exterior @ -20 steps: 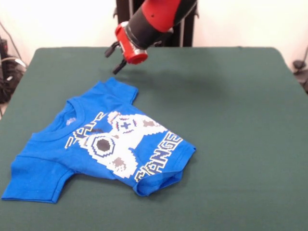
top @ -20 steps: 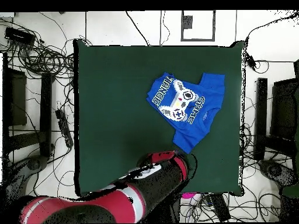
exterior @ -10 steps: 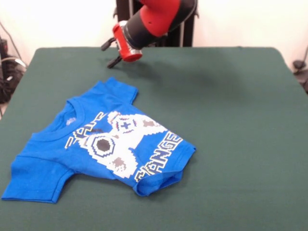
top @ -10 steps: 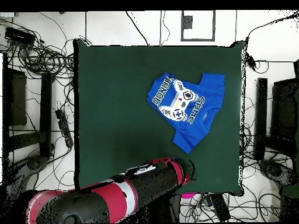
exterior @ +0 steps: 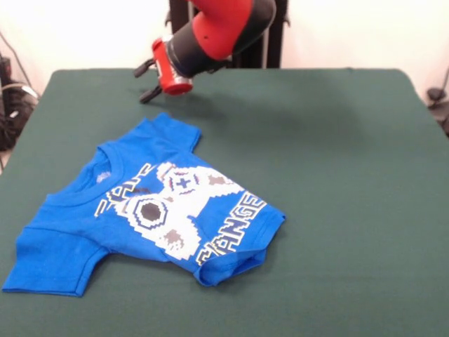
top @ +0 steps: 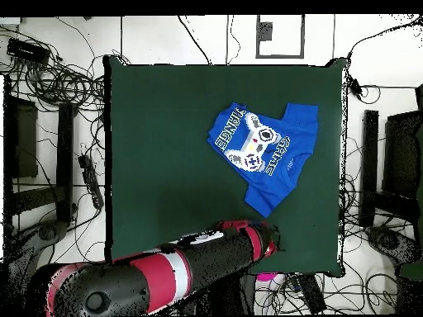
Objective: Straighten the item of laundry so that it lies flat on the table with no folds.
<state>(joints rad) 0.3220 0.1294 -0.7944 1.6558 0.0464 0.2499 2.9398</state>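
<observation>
Upper left of the front view: gripper [exterior: 145, 81] hangs above the table [exterior: 337, 175], clear of the cloth, fingers [exterior: 149, 95] apart and holding nothing. In the overhead view it sits at lower centre [top: 272, 238], just below the shirt's lowest corner.

The T-shirt [exterior: 151, 210] lies in the left half of the front view, print up, well apart from the table's right edge. Not flat: the hem end at lower centre is doubled over into a thick fold, cutting off the lettering. The sleeve nearest the gripper looks slightly rucked, though that's hard to confirm from here.

Step in hand, as I read it: line up for a grasp. To do it well, come down on a single layer at the sleeve nearest the gripper, pinch only the top ply, then drag outward, low and slow, away from the collar so the rest stays anchored by friction. Grabbing both plies would just slide the whole shirt.
</observation>
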